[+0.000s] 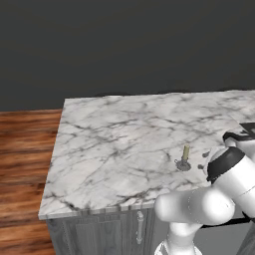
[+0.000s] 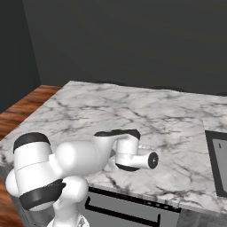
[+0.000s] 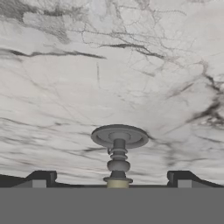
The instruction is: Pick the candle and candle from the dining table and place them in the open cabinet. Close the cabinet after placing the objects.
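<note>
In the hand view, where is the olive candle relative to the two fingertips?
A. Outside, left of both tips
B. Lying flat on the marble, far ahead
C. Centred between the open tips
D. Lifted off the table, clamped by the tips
C: the candle stands with its grey base on the table, centred in the wide gap of the gripper, its tips well apart on either side and touching nothing.
</note>
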Controlling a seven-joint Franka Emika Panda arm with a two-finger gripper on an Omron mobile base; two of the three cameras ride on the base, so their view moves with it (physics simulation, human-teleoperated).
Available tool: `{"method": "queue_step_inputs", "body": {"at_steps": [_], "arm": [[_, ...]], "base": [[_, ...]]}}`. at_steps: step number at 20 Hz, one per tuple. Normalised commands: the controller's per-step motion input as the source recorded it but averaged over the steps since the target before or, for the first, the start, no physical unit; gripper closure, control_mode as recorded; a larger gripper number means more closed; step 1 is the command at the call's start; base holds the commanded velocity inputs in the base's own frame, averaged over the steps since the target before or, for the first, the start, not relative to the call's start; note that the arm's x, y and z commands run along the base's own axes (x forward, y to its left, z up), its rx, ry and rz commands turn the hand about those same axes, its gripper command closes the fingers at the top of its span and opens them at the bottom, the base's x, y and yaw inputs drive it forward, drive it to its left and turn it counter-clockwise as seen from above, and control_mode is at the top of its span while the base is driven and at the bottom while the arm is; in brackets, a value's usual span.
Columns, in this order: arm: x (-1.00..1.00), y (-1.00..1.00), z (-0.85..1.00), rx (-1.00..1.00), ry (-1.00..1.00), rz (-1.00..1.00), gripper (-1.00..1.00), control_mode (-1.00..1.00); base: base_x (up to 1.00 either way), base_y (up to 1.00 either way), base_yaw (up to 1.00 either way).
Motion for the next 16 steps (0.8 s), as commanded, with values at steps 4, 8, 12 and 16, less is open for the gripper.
{"method": "queue_step_inputs", "body": {"at_steps": [4,8,12,16], "arm": [[-0.10,0.01,0.00,0.00,0.00,0.00,-1.00,-1.00],[-0.08,0.10,0.00,0.00,0.00,0.00,-1.00,-1.00],[-0.08,0.16,0.02,0.00,0.00,0.00,-1.00,-1.00],[0.00,0.17,0.04,0.00,0.00,0.00,-1.00,-1.00]], "base": [[0.00,0.00,0.00],[0.00,0.00,0.00],[0.00,0.00,0.00],[0.00,0.00,0.00]]}}
